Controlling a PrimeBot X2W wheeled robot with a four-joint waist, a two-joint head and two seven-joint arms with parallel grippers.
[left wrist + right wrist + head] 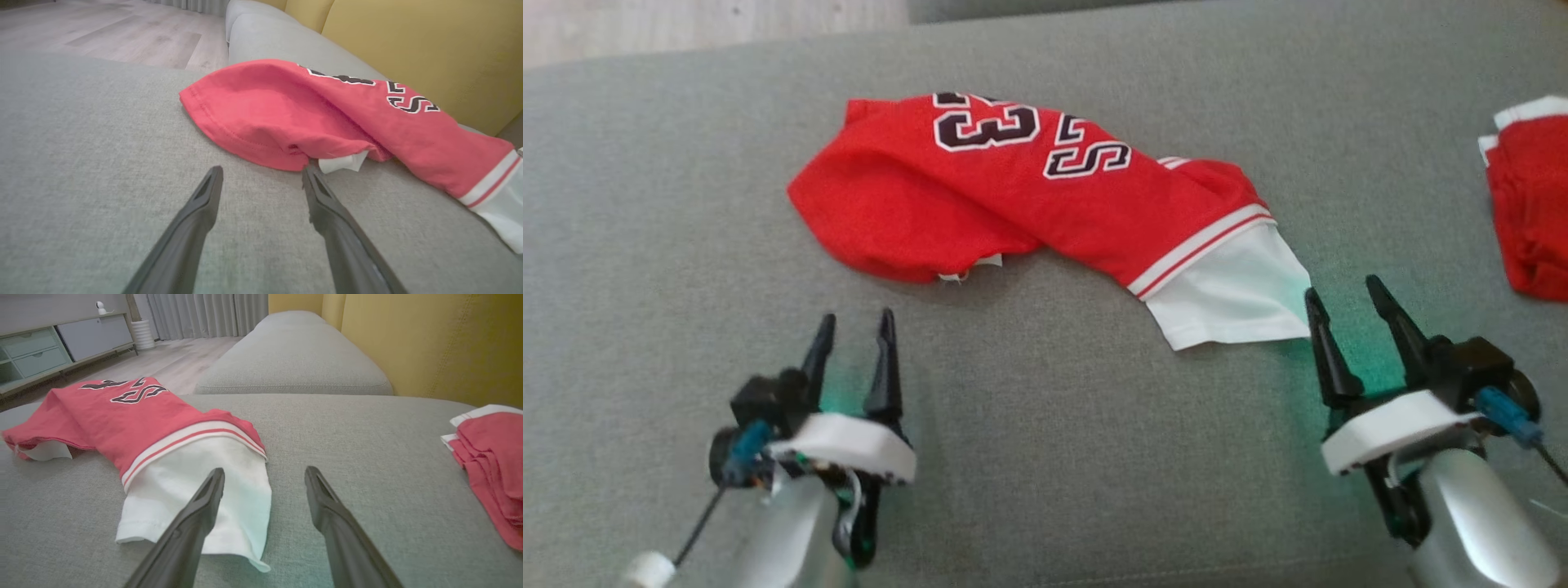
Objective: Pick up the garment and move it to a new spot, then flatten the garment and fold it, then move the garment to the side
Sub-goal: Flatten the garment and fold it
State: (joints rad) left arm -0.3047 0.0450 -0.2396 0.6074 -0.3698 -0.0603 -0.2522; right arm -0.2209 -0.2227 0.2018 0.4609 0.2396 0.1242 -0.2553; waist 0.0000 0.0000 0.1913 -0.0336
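A red garment with black-and-white lettering and a white sleeve lies crumpled across the grey sofa seat. My left gripper is open just short of its near red hem, nothing between the fingers. In the left wrist view the garment lies just beyond the left gripper, whose right tip almost touches the hem. My right gripper stands open at the white sleeve's right edge. In the right wrist view the right gripper has its left finger over the white sleeve and holds nothing.
A second red-and-white folded cloth lies at the seat's right edge, also the folded cloth in the right wrist view. Yellow back cushions rise behind the seat. Wooden floor and a low cabinet lie beyond the sofa.
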